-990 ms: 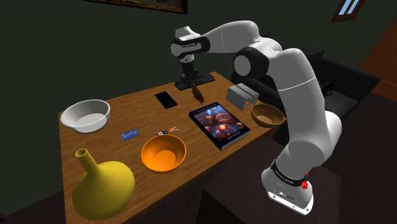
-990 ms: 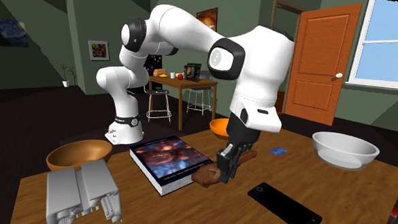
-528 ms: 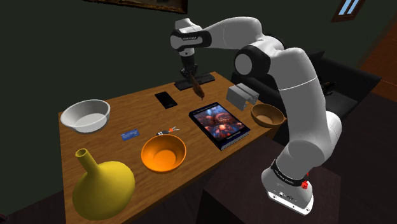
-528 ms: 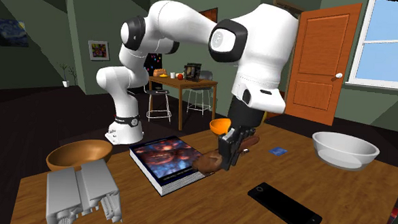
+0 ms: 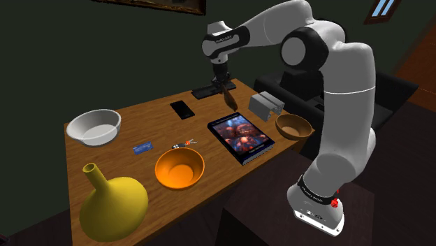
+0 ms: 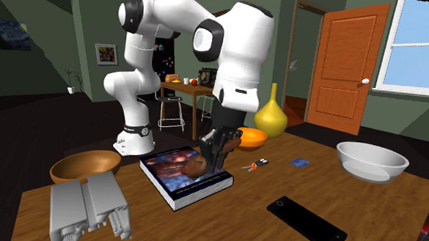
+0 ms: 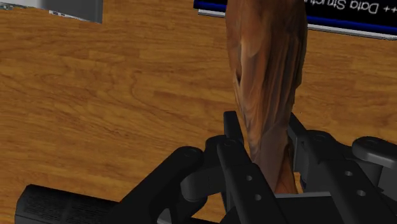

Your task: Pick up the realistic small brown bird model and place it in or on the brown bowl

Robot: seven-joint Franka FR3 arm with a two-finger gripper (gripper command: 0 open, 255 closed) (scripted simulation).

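Over the last second I've watched the gripper (image 5: 225, 84) carry the bird (image 5: 230, 100) away from the phone (image 5: 182, 109) and across toward the book (image 5: 240, 138), its fingers pinching the body, so I judge the carry is well begun. The bird hangs clear of the tabletop (image 5: 147, 122) by the book's far end. The brown bowl (image 5: 293, 126), at the tabletop corner nearest the stand, sits empty. So do the orange bowl (image 5: 179, 168) at the front edge and the white bowl (image 5: 93, 126).
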